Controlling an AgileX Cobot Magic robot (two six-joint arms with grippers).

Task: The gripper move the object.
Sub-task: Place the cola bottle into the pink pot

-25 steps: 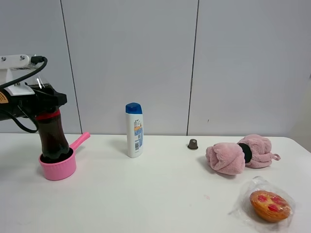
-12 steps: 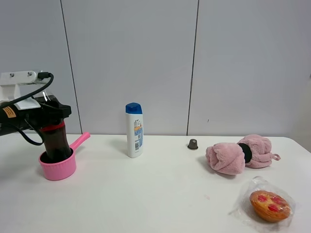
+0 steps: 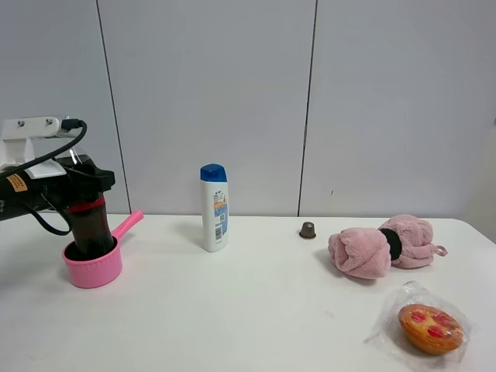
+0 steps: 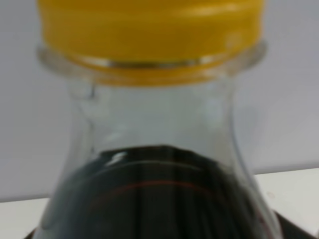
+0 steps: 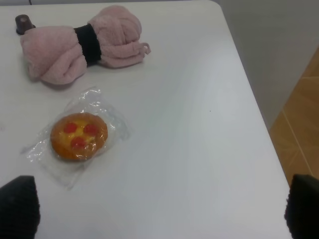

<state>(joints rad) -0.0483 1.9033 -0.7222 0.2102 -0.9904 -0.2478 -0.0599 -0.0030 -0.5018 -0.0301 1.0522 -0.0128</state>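
**Operator:** Report hand status and bottle location.

**Arm:** My left hand (image 3: 80, 186) encloses the neck of the bottle (image 3: 90, 232). It is clamped, not slack, with the fingers closed around the bottle. The bottle stands upright inside the pan (image 3: 96, 273), near the left edge of the worktop and toward the far-left corner. My right hand (image 5: 159, 211) is spread and empty above the right edge, near the pastry (image 5: 79, 135).

**Operator:** List the hazards.

**Arm:**
1. Tipping. The bottle is tall, and the pan is low and looks light. If I withdraw sideways with any finger touching the neck, the bottle probably leans and could take the pan over.
2. Drag. If I lift while the base catches the pan wall, the pan may rise with it or slide toward the left edge.
3. Slip. The neck is smooth and tapered, so a loose grasp could let the bottle drop back and rock.

**Operator:** Precaution?

**Arm:** I either open fully before retreating, or stay clamped and lift straight up.
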